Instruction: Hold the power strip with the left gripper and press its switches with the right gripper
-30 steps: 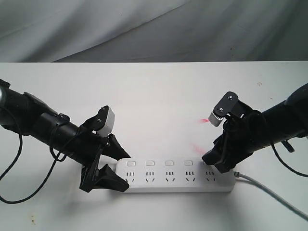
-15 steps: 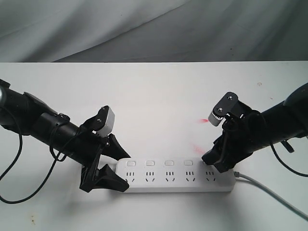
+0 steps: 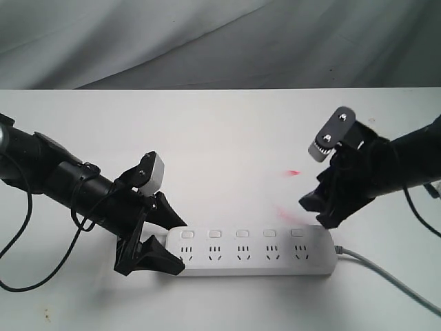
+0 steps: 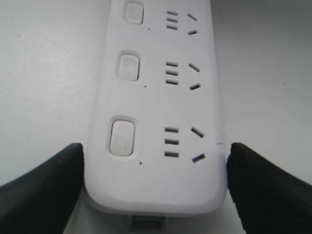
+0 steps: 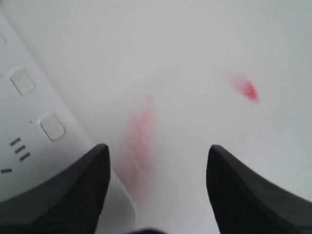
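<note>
The white power strip lies along the near part of the table, its five switches in a row above the sockets. My left gripper is shut on the strip's left end; in the left wrist view its black jaws touch both long edges of the strip, level with the nearest switch. My right gripper hangs open just above and behind the strip's right end, touching nothing. In the right wrist view that gripper has bare table between its jaws, with the strip and two switches off to one side.
A grey cord runs from the strip's right end towards the near right corner. Two faint red smears mark the white table behind the strip. A grey cloth backdrop hangs beyond the table's far edge.
My right gripper has risen and drawn back to the right, off the strip's right end, so the rightmost switch now shows. The left gripper and the strip have not moved.
</note>
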